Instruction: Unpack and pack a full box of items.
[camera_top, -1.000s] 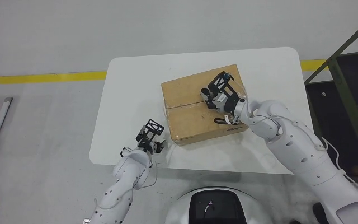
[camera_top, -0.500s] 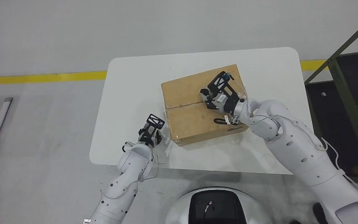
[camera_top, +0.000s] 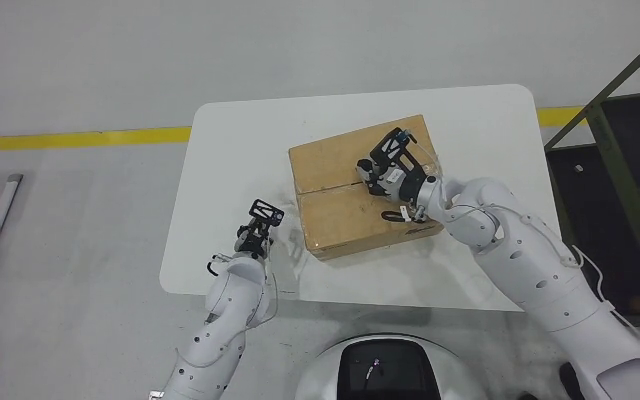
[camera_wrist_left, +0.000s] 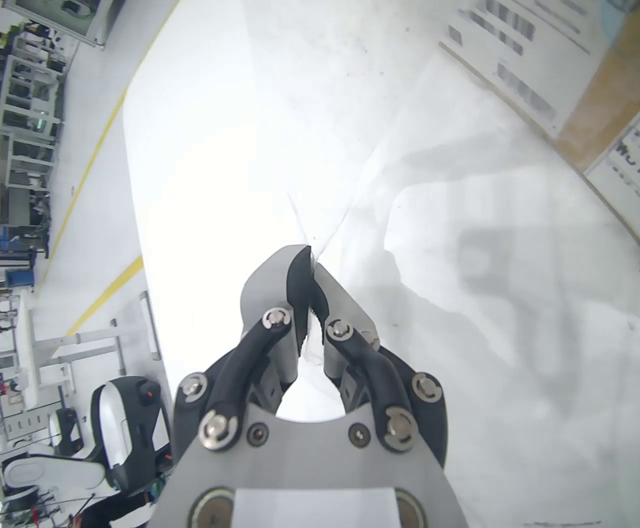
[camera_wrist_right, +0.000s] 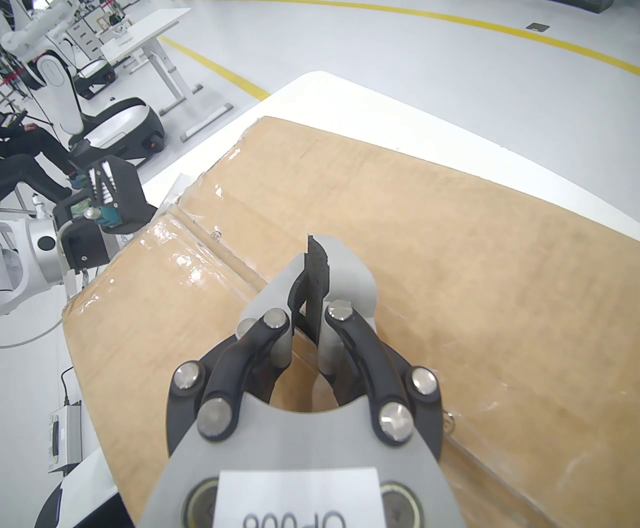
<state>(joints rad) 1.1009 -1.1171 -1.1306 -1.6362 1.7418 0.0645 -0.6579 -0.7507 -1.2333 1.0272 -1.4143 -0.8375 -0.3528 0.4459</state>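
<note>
Left gripper (camera_wrist_left: 311, 265) pinching shut on clear strip (camera_wrist_left: 345, 210), tape I'm guessing, hovering just left of box (camera_top: 350, 200) over table. Right gripper (camera_wrist_right: 314, 270) closed, empty, sitting over box's left-right seam.

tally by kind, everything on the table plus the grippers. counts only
cardboard box, closed: 1
clear tape strip, pinched in the left gripper: 1
grippers: 2 (the left gripper, and the right gripper over the box top)
table: 1
Total: 5
</note>
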